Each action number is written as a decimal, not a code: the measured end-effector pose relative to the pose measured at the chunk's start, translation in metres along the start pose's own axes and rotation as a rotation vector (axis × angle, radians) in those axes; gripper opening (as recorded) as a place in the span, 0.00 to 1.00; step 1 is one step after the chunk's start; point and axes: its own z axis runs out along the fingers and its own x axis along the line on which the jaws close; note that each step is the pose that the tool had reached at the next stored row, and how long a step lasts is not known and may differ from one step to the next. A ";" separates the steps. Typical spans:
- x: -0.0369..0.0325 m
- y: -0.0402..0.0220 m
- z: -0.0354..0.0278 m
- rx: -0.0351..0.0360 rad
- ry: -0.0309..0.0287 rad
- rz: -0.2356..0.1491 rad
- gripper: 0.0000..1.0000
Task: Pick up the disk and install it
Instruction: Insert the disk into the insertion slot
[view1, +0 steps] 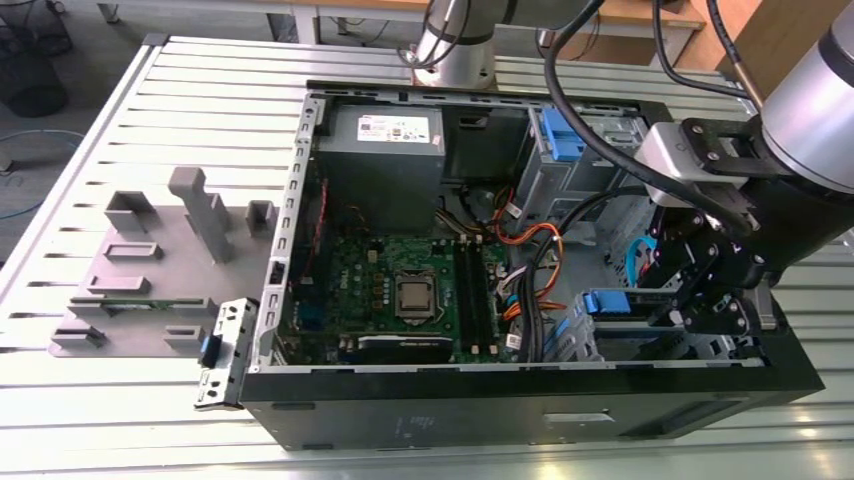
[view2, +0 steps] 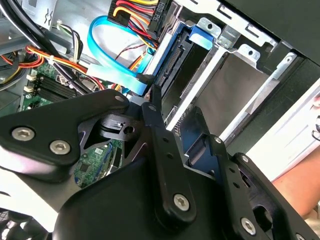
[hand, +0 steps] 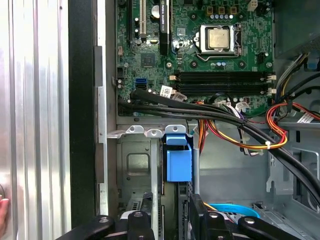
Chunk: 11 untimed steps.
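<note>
Gripped the disk (hand: 178, 162) edge-on between part-open fingers (hand: 196, 215) of the gripper (hand: 171, 202), part-sunk in the drive cage (hand: 132, 165) at a corner of the computer case (view1: 534, 420); mid-installation, seemingly needing a straight, square push home.

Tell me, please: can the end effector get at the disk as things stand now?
Probably yes. The end effector is right at the disk, which stands on edge in the drive cage; the black cables pass beyond it, not between them.
</note>
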 end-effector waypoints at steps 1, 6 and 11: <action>0.0000 0.0000 -0.0013 0.0000 -0.0001 0.000 0.42; -0.0002 0.0000 -0.0087 0.0000 0.0001 0.000 0.42; -0.0002 0.0000 -0.0108 0.0000 -0.0003 0.000 0.42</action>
